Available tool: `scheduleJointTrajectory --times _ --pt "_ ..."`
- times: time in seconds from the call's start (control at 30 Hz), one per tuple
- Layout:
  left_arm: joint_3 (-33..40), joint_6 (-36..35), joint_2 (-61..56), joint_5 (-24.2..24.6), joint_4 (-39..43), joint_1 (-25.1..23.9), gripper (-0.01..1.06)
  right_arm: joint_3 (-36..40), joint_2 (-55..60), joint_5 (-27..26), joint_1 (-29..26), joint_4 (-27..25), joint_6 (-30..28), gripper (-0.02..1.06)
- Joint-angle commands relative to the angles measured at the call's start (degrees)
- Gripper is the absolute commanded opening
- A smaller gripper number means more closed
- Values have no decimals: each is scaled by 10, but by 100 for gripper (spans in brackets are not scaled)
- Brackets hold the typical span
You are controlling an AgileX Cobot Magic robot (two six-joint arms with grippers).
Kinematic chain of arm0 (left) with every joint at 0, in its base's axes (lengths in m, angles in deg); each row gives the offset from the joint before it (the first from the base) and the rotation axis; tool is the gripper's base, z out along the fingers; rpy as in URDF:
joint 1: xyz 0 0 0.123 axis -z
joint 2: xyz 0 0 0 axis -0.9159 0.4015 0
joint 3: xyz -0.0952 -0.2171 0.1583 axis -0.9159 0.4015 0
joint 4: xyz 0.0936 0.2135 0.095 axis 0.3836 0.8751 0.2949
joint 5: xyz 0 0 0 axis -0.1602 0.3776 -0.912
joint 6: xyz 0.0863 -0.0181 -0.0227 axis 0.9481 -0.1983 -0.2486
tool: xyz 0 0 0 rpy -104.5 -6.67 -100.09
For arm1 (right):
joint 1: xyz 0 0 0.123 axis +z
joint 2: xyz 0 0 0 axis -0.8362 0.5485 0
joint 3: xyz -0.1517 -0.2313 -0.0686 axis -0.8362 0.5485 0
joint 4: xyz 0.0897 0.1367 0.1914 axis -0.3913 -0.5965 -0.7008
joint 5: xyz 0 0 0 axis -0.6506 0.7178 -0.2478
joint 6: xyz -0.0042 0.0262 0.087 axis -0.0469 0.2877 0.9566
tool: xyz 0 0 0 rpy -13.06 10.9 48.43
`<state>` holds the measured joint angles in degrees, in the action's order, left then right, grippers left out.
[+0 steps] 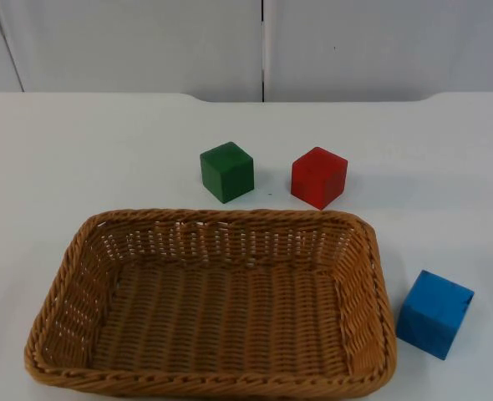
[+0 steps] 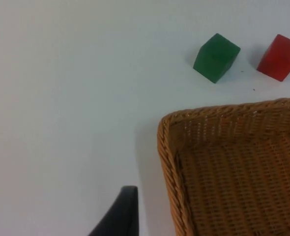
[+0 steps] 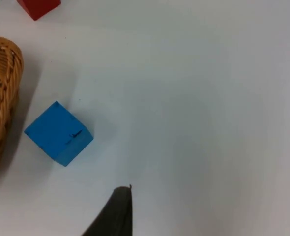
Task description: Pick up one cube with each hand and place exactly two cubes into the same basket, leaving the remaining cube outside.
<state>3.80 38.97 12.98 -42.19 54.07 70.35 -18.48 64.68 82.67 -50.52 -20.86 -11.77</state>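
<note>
1. Two pincers, each seen as a single black fingertip. The left pincer [image 2: 118, 214] hangs over bare white tabletop [image 2: 61, 98], just beside the outer wall of the wicker basket [image 2: 167, 147], near one of its corners. The spread of its fingers cannot be told.
2. The right pincer [image 3: 113, 214] hangs over bare tabletop too, near the blue cube [image 3: 59, 132] but not touching it. Its spread cannot be told either.
3. Basket [image 1: 372, 276]: oblong, brown woven wicker, resting flat on the tabletop at the near edge of the top view. No cube lies inside.
4. Blue cube [image 1: 434, 313]: on the tabletop just beside the basket's right-hand wall, apart from it, turned at an angle.
5. Green cube [image 1: 226, 171] and red cube [image 1: 318, 177]: side by side on the tabletop beyond the basket's far rim, a gap between them, green to the left. Both outside the basket.
6. Grey partition wall [image 1: 146, 42] closes the far end of the tabletop.
</note>
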Motion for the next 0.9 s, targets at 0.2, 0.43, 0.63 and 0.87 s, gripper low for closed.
scheduleJointTrajectory --times 0.2,0.43,0.63,0.87 --pt "-3 74 84 -57 -62 -1 105 -59 53 -12 -3 -13 -7 105" --pt "-5 98 138 -75 -81 -1 105 -83 87 -21 -3 -13 -14 105" --pt "-42 98 168 -70 -84 -1 105 -86 100 -31 -3 -13 -16 105" --pt "-98 116 206 -58 -125 -1 105 -86 101 -73 -3 -41 -18 105"
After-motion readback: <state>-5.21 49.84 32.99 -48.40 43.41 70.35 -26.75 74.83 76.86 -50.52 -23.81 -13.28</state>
